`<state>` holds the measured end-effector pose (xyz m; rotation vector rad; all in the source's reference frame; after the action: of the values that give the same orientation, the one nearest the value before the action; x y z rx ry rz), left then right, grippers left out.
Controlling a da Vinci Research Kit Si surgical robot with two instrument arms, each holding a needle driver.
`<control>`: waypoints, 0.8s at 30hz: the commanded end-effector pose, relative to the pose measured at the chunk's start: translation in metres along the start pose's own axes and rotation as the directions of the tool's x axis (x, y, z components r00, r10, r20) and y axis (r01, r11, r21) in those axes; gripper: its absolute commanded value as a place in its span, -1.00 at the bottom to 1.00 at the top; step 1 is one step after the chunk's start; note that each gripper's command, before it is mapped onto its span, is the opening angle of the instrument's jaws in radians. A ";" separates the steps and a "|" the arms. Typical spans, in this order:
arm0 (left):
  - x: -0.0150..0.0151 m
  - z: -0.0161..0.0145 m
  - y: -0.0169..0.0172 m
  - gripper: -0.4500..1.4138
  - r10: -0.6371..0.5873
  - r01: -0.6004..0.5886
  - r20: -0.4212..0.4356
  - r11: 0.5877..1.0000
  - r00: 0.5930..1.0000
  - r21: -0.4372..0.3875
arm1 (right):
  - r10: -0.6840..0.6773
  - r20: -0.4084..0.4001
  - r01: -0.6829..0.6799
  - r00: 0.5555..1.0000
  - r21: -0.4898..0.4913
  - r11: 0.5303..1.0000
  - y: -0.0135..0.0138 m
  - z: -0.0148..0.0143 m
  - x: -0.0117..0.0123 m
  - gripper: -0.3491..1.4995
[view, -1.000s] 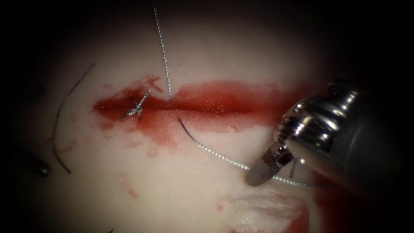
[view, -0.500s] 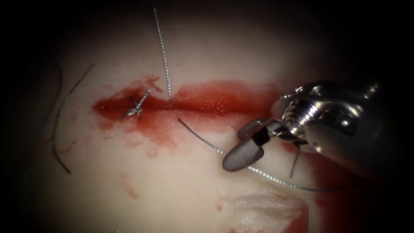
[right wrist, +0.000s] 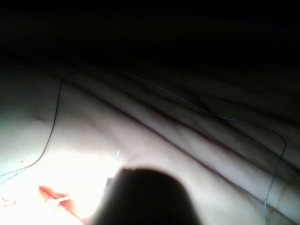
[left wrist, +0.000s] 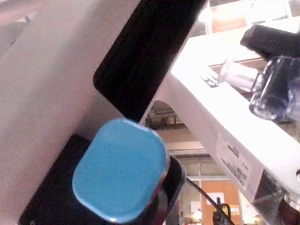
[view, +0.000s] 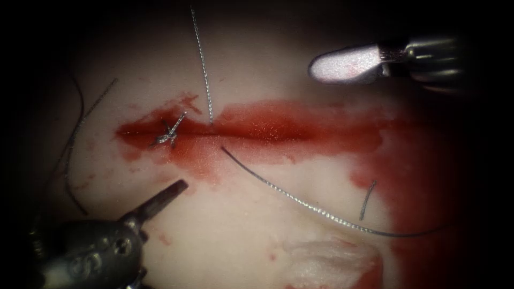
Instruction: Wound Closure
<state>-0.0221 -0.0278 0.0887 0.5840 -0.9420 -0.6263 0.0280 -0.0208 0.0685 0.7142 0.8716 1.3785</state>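
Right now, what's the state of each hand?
Left hand: jaws shut, holding nothing, tip below the cut near the knot.
Right hand: jaws look shut, holding nothing, above the cut.

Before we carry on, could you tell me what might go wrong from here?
The left tool and right tool hold nothing, so the thread through the cut may slacken. The left tool could snag the cut end beside it. Fluid hides the cut's right end.
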 end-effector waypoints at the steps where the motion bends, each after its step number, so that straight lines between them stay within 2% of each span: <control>1: -0.0010 0.0011 0.0004 0.32 -0.136 0.135 0.033 0.991 0.990 0.014 | 0.014 -0.036 -0.015 0.999 -0.008 1.000 0.0000 0.0003 0.0014 0.31; 3: -0.0012 0.0017 0.0004 0.24 -0.104 0.103 0.052 0.994 0.993 0.027 | 0.024 -0.056 -0.024 0.998 -0.015 1.000 0.0004 0.0001 0.0015 0.31; 4: -0.0019 0.0026 0.0004 0.35 0.085 -0.087 0.056 0.996 0.995 0.027 | 0.028 -0.059 -0.029 0.998 -0.019 0.999 0.0009 0.0001 0.0015 0.31; 5: -0.0023 0.0029 0.0004 0.41 0.167 -0.169 0.060 0.985 0.984 0.025 | 0.030 -0.056 -0.031 0.998 -0.017 0.999 0.0011 0.0001 0.0015 0.31; 6: -0.0034 0.0040 0.0004 0.44 0.332 -0.333 0.061 0.943 0.941 0.021 | 0.036 -0.055 -0.037 0.998 -0.018 0.999 0.0014 0.0001 0.0014 0.35; 7: -0.0040 0.0045 0.0002 0.50 0.341 -0.343 0.061 0.939 0.938 0.019 | 0.039 -0.057 -0.040 0.998 -0.020 0.999 0.0015 0.0001 0.0014 0.31; 8: -0.0049 0.0055 -0.0006 0.51 0.302 -0.303 0.062 0.953 0.951 -0.001 | 0.046 -0.057 -0.047 0.997 -0.021 0.999 0.0017 0.0002 0.0013 0.31; 9: -0.0050 0.0059 -0.0010 0.42 0.190 -0.191 0.068 0.982 0.979 0.000 | 0.044 -0.056 -0.045 0.997 -0.021 0.999 0.0018 0.0003 0.0013 0.31; 10: -0.0049 0.0063 -0.0017 0.17 -0.013 0.012 0.079 1.000 0.997 0.002 | 0.047 -0.055 -0.048 0.997 -0.021 0.999 0.0019 0.0003 0.0013 0.31; 11: -0.0048 0.0067 -0.0022 0.01 -0.163 0.164 0.092 0.986 0.982 0.000 | 0.051 -0.050 -0.052 0.997 -0.018 0.999 0.0020 0.0004 0.0012 0.31; 12: -0.0046 0.0071 -0.0026 -0.03 -0.320 0.322 0.109 0.947 0.941 -0.002 | 0.056 -0.049 -0.057 0.997 -0.017 0.998 0.0020 0.0005 0.0012 0.31; 13: -0.0044 0.0075 -0.0030 -0.05 -0.462 0.467 0.131 0.884 0.877 -0.002 | 0.053 -0.048 -0.054 0.997 -0.017 0.998 0.0021 0.0005 0.0011 0.31; 14: -0.0041 0.0081 -0.0033 -0.05 -0.592 0.599 0.152 0.801 0.791 0.006 | 0.056 -0.046 -0.057 0.997 -0.016 0.998 0.0022 0.0005 0.0011 0.31; 15: -0.0039 0.0085 -0.0035 0.01 -0.676 0.682 0.165 0.731 0.719 0.023 | 0.053 -0.046 -0.054 0.998 -0.016 0.998 0.0022 0.0006 0.0011 0.31; 16: -0.0036 0.0089 -0.0036 0.01 -0.766 0.770 0.168 0.636 0.621 0.053 | 0.055 -0.046 -0.056 0.997 -0.016 0.998 0.0023 0.0006 0.0010 0.33; 18: -0.0026 0.0104 -0.0036 -0.15 -0.919 0.908 0.087 0.394 0.385 0.145 | 0.050 -0.045 -0.050 0.998 -0.015 0.999 0.0023 0.0006 0.0010 0.33; 19: -0.0024 0.0108 -0.0034 -0.15 -0.938 0.923 0.083 0.346 0.337 0.168 | 0.050 -0.045 -0.051 0.998 -0.016 0.999 0.0023 0.0006 0.0010 0.33; 20: -0.0023 0.0113 -0.0032 -0.06 -0.955 0.935 0.082 0.296 0.286 0.193 | 0.050 -0.045 -0.051 0.998 -0.016 0.999 0.0023 0.0006 0.0010 0.33; 21: -0.0022 0.0119 -0.0029 0.04 -0.962 0.937 0.098 0.270 0.253 0.224 | 0.050 -0.045 -0.051 0.998 -0.016 0.999 0.0023 0.0006 0.0011 0.33; 22: -0.0020 0.0136 -0.0022 0.23 -0.967 0.925 0.153 0.243 0.205 0.293 | 0.050 -0.046 -0.051 0.998 -0.017 0.999 0.0023 0.0007 0.0011 0.33; 23: -0.0017 0.0154 -0.0014 0.28 -0.980 0.924 0.157 0.167 0.119 0.343 | 0.050 -0.047 -0.051 0.998 -0.017 0.999 0.0023 0.0008 0.0011 0.33; 24: -0.0015 0.0163 -0.0010 0.30 -0.983 0.925 0.158 0.144 0.093 0.352 | 0.050 -0.047 -0.051 0.998 -0.017 0.999 0.0023 0.0008 0.0011 0.33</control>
<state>-0.0378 -0.0313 0.0965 1.3473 -0.8299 -2.0571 0.0267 -0.0206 0.0709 0.6977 0.8748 1.4543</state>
